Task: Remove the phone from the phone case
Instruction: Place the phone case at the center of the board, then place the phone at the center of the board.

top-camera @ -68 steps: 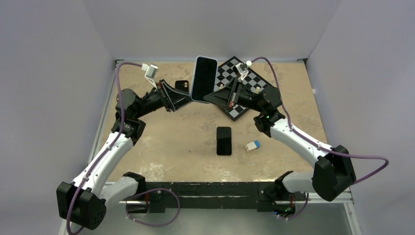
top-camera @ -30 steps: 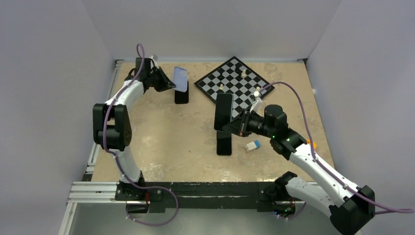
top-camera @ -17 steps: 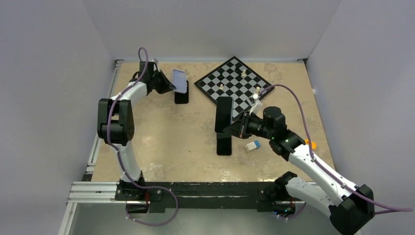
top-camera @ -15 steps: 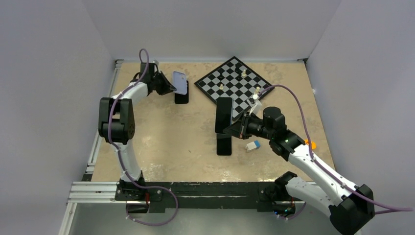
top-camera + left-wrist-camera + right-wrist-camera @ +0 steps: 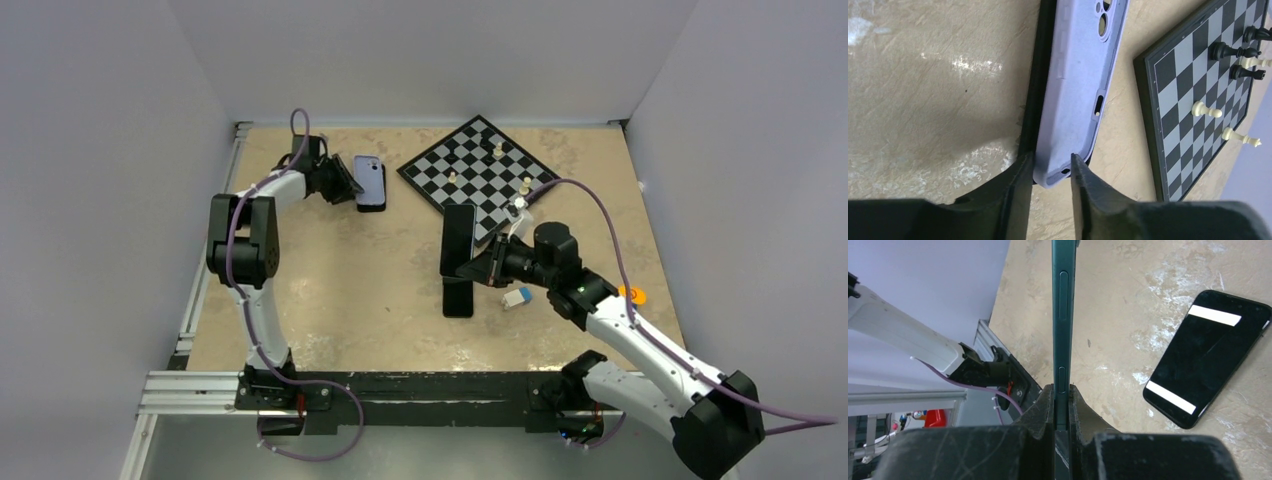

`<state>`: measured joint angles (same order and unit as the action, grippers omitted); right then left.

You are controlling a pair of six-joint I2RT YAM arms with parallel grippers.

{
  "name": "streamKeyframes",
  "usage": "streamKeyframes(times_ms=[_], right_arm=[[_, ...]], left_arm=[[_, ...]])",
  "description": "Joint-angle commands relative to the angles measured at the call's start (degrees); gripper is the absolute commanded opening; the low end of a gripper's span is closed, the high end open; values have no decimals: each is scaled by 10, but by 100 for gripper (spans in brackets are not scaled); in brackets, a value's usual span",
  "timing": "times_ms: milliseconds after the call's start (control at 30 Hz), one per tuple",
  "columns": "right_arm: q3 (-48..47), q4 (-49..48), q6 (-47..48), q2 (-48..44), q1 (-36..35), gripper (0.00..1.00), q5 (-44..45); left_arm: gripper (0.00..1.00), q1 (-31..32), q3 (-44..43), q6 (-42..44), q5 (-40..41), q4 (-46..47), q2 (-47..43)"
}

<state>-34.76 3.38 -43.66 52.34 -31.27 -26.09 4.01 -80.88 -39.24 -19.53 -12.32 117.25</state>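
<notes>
**Got phone out of case, seemingly**

Pinches bare phone roughly flat, screen up, in right end effector over mid worktop, near 2nd black phone lying flat. Has empty purple case lying far left atop dark flat item, left end effector slightly spread astride its end, not clamping. Prob. only needs phone set down.

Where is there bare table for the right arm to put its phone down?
Bare: the left-centre tabletop between the lilac case and the flat black phone; also right of the chessboard. Crowded: beneath the held phone, by the blue-white block.
</notes>
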Motion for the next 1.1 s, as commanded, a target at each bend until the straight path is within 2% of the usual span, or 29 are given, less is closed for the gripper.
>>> streamKeyframes(times_ms=[0,200,267,400,567,967,1067], right_arm=[[9,-45,15,12,3,0,28],[25,-67,40,70,3,0,29],[29,-72,47,93,2,0,32],[50,-116,36,127,3,0,17],[64,-176,21,168,-2,0,-23],[94,-489,-146,384,-52,0,-100],[105,-556,-178,420,-53,3,-116]], left_arm=[[43,4,-13,21,2,-16,-11],[71,4,-9,28,11,-42,-51],[76,4,-13,31,24,-66,-61],[77,4,-6,29,64,-101,-101],[77,5,50,16,86,-100,-182],[78,41,175,-9,-1,-67,-423],[78,56,199,-3,-19,-78,-474]])
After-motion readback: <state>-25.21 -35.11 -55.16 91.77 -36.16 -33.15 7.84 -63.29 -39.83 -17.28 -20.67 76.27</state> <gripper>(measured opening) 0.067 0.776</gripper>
